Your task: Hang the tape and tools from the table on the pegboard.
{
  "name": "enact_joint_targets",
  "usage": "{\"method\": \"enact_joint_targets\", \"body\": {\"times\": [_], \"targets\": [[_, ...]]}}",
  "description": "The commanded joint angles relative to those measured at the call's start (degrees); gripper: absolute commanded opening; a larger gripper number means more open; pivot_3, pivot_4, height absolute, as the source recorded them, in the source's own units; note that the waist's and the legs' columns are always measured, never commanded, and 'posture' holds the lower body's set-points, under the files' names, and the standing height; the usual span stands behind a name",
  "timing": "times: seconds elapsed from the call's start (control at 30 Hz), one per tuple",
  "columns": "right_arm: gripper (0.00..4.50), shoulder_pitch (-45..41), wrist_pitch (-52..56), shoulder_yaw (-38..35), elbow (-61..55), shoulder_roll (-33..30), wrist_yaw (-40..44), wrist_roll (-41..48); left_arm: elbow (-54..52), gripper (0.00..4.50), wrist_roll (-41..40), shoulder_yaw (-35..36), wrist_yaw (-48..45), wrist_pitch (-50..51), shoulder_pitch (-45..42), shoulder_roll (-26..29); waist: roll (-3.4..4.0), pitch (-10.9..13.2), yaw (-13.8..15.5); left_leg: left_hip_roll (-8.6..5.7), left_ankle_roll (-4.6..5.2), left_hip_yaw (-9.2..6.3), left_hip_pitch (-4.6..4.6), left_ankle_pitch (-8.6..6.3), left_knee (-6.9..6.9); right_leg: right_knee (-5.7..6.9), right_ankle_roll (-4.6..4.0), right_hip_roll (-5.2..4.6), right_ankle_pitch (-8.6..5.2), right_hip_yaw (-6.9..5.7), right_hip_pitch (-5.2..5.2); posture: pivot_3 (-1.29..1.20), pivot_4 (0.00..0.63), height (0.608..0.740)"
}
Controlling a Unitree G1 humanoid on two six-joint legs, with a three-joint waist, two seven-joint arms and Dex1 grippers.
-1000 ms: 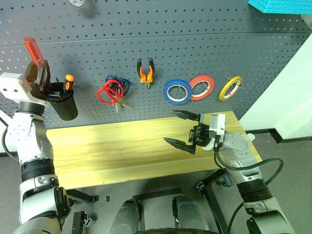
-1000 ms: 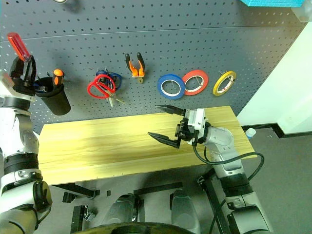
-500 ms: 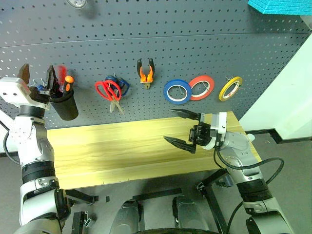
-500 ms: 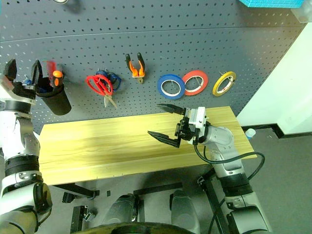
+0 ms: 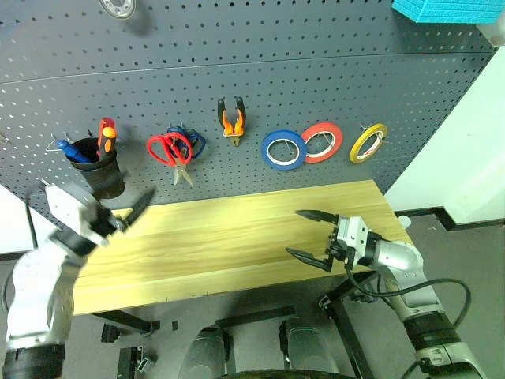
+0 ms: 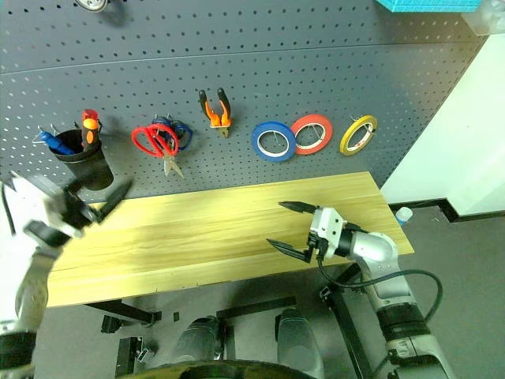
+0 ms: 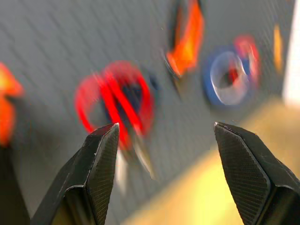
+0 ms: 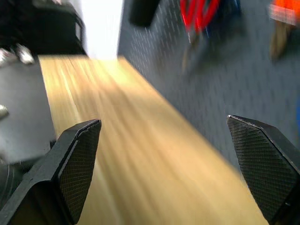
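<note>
Tape (image 5: 369, 142) hangs on the pegboard (image 5: 260, 71), above the right gripper (image 5: 309, 234), with pliers (image 5: 233, 118) and red scissors (image 5: 172, 149) hooked further left. Screwdriver (image 5: 105, 138) stands in a black cup (image 5: 101, 172) above the left gripper (image 7: 164, 133). Both grippers hover empty over the table (image 5: 229, 237), fingers spread.

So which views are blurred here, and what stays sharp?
Left eye view: pegboard and table are sharp, the right gripper crisp, and the left gripper and its arm smeared. Left wrist view: the fingers are sharp, with the red scissors, pliers and blue roll behind them streaked. Right wrist view: fingers sharp, table and board blurred.
</note>
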Motion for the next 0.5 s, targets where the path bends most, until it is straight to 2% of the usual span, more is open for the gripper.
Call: {"method": "enact_joint_targets", "body": {"times": [0.03,0.27,0.5], "targets": [[4.5,1.0,-4.7,-3.1,6.5,-2.0,0.3,-0.6,5.3,3.37,6.8,-1.7,0.6,-8.3,3.3,-3.5,0.17,-0.2,0.0,0.01,-0.06,0.0,-0.03,-0.04,0.04,-0.09,0.0,0.0,0.0,-0.01,0.03,-0.04,0.055,0.74],[4.5,2.4,-10.4,-7.8,22.2,-5.3,-0.9,-1.3,30.4,3.37,16.1,-3.2,2.2,-27.2,9.5,-8.8,0.58,-0.9,-0.5,0.01,0.11,0.15,-0.15,-0.15,-0.02,-0.81,0.02,-0.1,0.01,-0.05,0.21,-0.04,0.052,0.74],[4.5,1.0,-14.3,-9.3,30.5,-6.3,-1.2,-2.5,39.5,3.37,17.4,-4.1,3.9,-35.4,10.6,-10.5,0.62,-1.3,-0.1,0.02,0.46,0.24,-0.09,-0.33,-0.03,-0.71,0.04,-0.17,0.01,-0.1,0.15,-0.04,0.045,0.74]]}}
